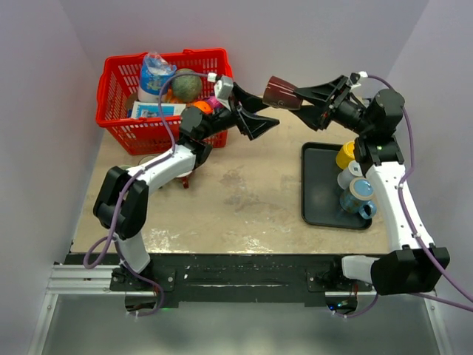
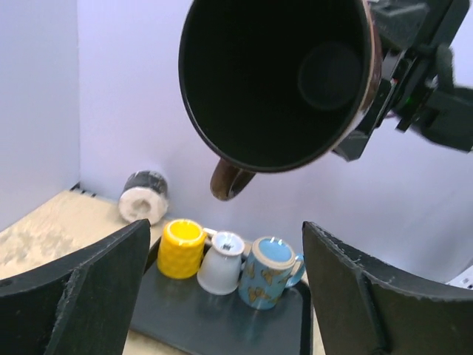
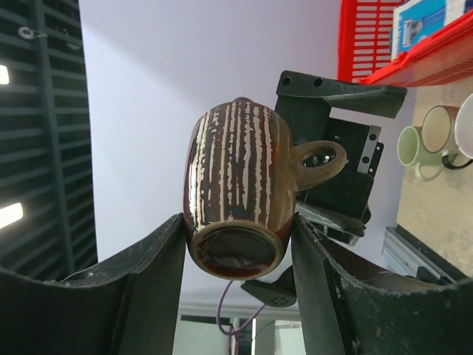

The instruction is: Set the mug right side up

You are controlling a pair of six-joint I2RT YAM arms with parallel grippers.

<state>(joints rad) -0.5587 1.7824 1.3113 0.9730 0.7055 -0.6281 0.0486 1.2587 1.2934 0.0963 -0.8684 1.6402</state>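
Note:
A brown mug with cream stripes (image 1: pixel 279 92) is held in the air on its side above the table's back. My right gripper (image 1: pixel 301 102) is shut on it, its fingers clamping the base end (image 3: pixel 236 222). The mug (image 3: pixel 236 174) has its handle to the right in the right wrist view. Its dark open mouth (image 2: pixel 277 81) faces my left gripper (image 1: pixel 255 118). The left gripper (image 2: pixel 225 229) is open and empty, just left of the mug and not touching it.
A black tray (image 1: pixel 319 185) at the right holds a yellow mug (image 2: pixel 181 248), a white mug (image 2: pixel 222 262) and a blue butterfly mug (image 2: pixel 270 270), all upside down. A red basket (image 1: pixel 164 56) with groceries stands at the back left. A tape roll (image 2: pixel 144 196) lies by the wall.

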